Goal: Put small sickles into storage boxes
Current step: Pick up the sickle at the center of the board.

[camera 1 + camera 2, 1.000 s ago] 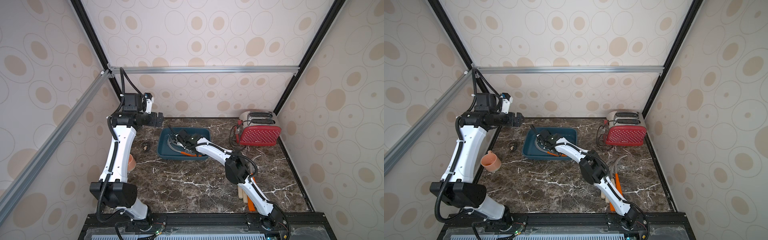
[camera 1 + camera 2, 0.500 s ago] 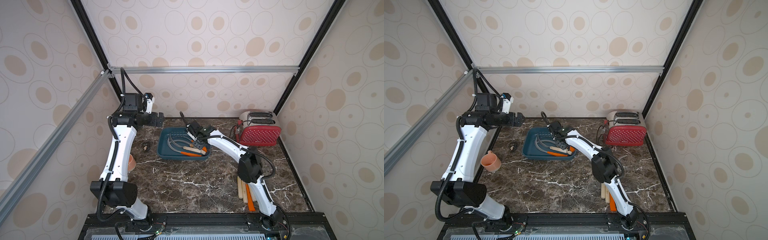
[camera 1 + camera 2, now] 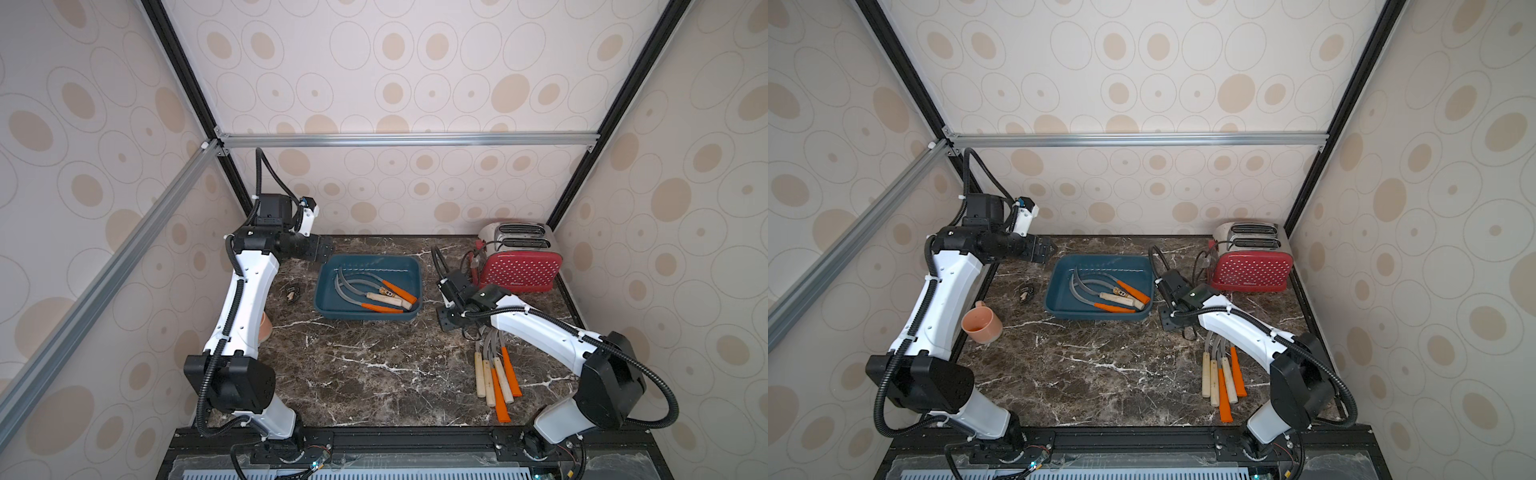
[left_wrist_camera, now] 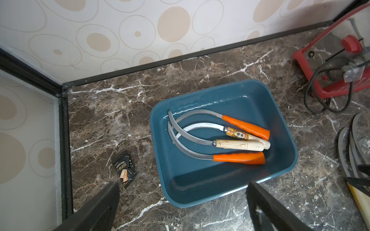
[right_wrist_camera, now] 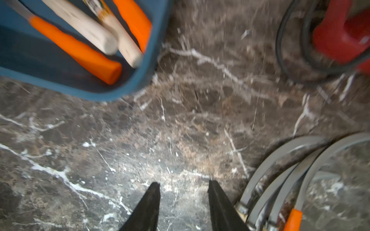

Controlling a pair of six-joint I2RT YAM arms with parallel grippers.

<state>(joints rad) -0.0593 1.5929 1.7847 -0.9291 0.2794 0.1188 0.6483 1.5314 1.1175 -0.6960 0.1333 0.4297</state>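
Now four small sickles (image 3: 374,293) lie inside the teal-blue tray (image 3: 365,319), two orange-handled and two of pale wood. Their blades curve toward its left end and the handles bunch at its right. A second ago the right hand was down in that tray and hid part of them. Now the right hand (image 3: 444,322) is out of it, low over the dark marble surface (image 3: 374,374) just beside the tray's right end, between the tray and the red dotted toaster (image 3: 519,272). Its fingers (image 5: 218,200) stand a little apart with only marble between them, gripping nothing. The left arm has moved only slightly: the left hand (image 3: 323,251) hangs by the tray's far left corner, spread wide and empty.

Five other sickles (image 3: 494,374) lie bunched on the surface near the front right, three wood-handled and two orange. The right forearm partly covers their blades in both top views. A black cord (image 4: 328,90) coils between toaster and tray. A small black snack packet (image 4: 124,169) lies left of the tray.

A peach cup (image 3: 982,322) shows plainly in a top view but is nearly hidden behind the left arm in a top view (image 3: 266,328). The left wrist view shows a printed label on one wooden handle, unreadable from above. The blurred right wrist view shows the bunch's grey blades just beside the hand.
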